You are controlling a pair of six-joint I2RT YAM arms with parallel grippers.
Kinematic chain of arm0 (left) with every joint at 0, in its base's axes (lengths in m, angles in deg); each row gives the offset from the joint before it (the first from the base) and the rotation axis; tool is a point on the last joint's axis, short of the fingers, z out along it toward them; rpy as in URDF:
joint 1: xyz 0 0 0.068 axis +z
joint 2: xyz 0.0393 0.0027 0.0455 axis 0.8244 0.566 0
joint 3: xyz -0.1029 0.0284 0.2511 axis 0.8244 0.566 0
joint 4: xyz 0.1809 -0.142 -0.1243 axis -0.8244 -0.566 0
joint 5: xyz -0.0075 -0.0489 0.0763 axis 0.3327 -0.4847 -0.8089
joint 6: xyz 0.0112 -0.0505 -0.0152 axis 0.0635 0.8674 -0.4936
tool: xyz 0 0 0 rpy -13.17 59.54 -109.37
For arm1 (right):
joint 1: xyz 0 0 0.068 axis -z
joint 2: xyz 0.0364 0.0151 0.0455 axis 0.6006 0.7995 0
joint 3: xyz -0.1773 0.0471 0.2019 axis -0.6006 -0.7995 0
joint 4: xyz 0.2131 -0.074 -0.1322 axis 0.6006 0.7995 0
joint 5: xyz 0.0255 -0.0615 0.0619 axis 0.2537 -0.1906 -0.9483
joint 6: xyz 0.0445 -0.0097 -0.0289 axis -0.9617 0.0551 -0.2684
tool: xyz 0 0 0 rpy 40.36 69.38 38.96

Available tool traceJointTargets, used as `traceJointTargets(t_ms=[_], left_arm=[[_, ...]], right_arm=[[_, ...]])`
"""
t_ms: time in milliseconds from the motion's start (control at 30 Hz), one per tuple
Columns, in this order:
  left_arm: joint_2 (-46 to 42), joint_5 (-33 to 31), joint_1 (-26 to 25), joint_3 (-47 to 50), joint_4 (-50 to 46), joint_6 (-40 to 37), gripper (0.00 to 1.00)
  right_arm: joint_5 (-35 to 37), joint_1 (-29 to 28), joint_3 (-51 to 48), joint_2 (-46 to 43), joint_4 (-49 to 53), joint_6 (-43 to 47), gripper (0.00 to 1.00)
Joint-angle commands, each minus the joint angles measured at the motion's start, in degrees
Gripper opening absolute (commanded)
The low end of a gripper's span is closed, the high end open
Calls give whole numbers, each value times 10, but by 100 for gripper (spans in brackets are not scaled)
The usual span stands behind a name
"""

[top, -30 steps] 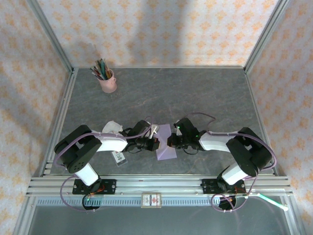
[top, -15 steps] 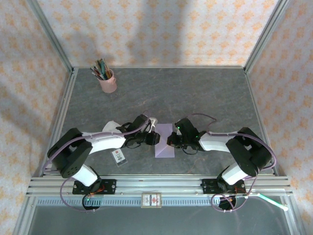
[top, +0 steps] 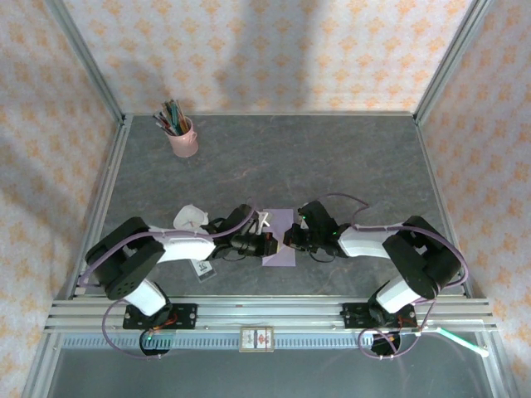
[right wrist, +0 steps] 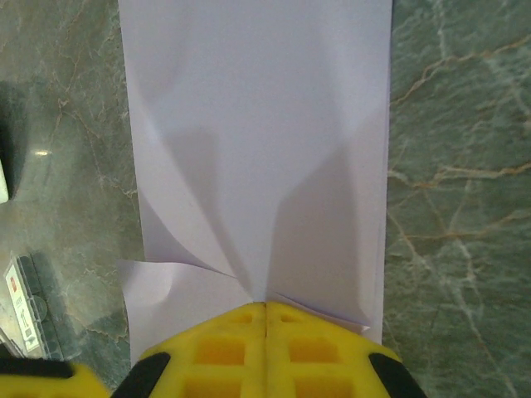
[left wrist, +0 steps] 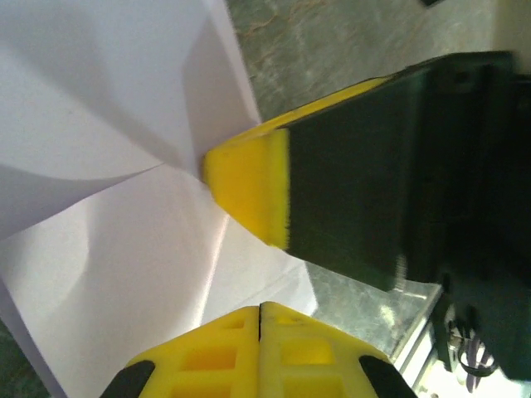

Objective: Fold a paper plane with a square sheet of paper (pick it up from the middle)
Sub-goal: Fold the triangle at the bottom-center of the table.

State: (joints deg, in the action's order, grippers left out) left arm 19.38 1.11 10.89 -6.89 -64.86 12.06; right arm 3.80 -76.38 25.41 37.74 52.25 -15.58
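**Two claws, both closed, meeting over one lavender sheet**

Right gripper: jaws pressed together, pinching the square sheet of paper at the point where its creases converge. The folded sheet runs straight ahead of the tips, flat on the grey marbled table. Left gripper: jaws almost together, tips at the sheet's opposite edge, just beside the right gripper's yellow fingertip; whether they catch any paper cannot be told. Behind the left gripper, beside its forearm: white printed card and crumpled white paper. Well apart, far beyond both claws: pink cup of pens.
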Motion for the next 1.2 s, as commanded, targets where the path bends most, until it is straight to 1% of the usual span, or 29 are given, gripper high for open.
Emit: traceJointTargets(t_ms=[0,200,333,567,967,1167], left_arm=[[21,6,-2,-23,21,11,0],[51,22,0,-24,39,16,0],[56,23,0,-27,42,17,0],[70,-3,1,-38,-9,-6,0],[48,-8,10,-1,-48,-29,0],[35,-2,13,21,-50,-28,0]], right_arm=[[47,0,-15,15,42,-3,0],[48,0,-12,14,49,1,0],[48,0,-13,17,48,1,0],[52,0,-10,20,60,5,0],[67,4,1,46,104,26,0],[73,5,7,52,116,30,0]])
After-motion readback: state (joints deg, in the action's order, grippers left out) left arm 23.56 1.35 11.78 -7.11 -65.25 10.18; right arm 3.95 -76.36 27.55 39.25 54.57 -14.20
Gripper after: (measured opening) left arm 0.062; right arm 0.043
